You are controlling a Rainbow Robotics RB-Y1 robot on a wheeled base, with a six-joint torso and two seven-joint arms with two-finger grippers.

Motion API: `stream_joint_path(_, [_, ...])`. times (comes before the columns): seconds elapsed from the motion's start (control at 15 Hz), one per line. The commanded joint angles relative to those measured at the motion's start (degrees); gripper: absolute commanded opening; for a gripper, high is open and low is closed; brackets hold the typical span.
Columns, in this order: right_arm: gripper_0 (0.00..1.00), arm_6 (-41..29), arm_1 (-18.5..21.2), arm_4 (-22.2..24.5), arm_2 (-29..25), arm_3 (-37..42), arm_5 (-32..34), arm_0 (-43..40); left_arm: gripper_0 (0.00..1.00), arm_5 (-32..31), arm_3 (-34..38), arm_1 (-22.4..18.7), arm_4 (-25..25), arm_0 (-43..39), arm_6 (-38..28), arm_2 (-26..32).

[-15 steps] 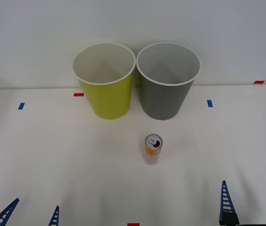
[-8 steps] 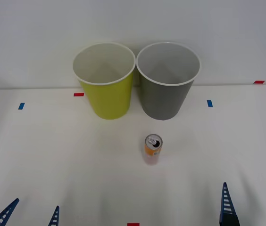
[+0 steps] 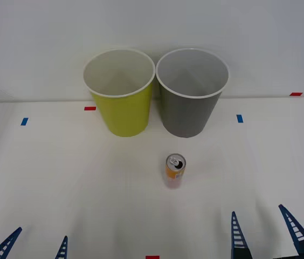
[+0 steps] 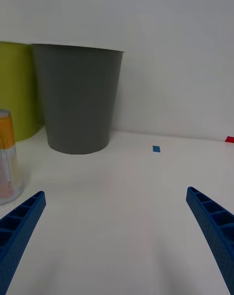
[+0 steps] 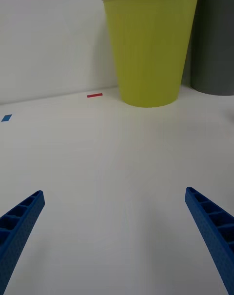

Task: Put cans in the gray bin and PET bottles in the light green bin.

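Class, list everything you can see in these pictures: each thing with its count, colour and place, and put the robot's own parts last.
Can: one, orange fading to pale pink, silver top; upright on the table, in front of the gray bin and apart from it.
Gray bin: one, dark gray with white rim; at the back of the table, right of the green one.
Light green bin: one, yellow-green with white rim; at the back, beside the gray bin.
Table: one, white.
Tape marks: red and blue small pieces on the table.
Wall: white, behind the bins.
Left hand: blue ribbed fingers, open, at the near left edge.
Right hand: blue ribbed fingers, open, near right, short of the can.
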State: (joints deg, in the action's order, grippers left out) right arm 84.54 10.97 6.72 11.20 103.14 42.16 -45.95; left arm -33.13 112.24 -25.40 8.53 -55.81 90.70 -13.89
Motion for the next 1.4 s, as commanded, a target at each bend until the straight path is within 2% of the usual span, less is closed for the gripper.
stream_joint_path(0.07, [1.0, 0.62, 2.56, -0.48, 3.56, 0.04, -3.57, 4.29, 1.0, 0.0, 0.0, 0.0, 0.0, 0.0, 0.0, 0.0])
stream_joint_path(0.33, [1.0, 0.36, 5.46, -0.57, 8.75, -0.05, -8.32, 10.62, 1.0, 0.0, 0.0, 0.0, 0.0, 0.0, 0.0, 0.0])
stream_joint_path(0.53, [1.0, 0.53, 6.17, -1.63, 11.56, -0.05, -12.01, 14.05, 1.0, 0.0, 0.0, 0.0, 0.0, 0.0, 0.0, 0.0])
stream_joint_path(0.67, [1.0, 0.45, 5.99, -1.8, 12.44, -0.57, -12.63, 15.54, 1.0, 0.0, 0.0, 0.0, 0.0, 0.0, 0.0, 0.0])
stream_joint_path(0.87, [1.0, 0.8, 5.99, -5.41, 14.64, -2.86, -12.63, 18.7, 1.0, 0.0, 0.0, 0.0, 0.0, 0.0, 0.0, 0.0])
stream_joint_path(1.2, [1.0, 1.85, 3.97, -5.05, 15.87, -7.43, -12.89, 24.24, 1.0, 0.0, 0.0, 0.0, 0.0, 0.0, 0.0, 0.0])
stream_joint_path(1.4, [1.0, 2.29, 3.18, -5.14, 16.75, -7.52, -15.97, 26.35, 1.0, 0.0, 0.0, 0.0, 0.0, 0.0, 0.0, 0.0])
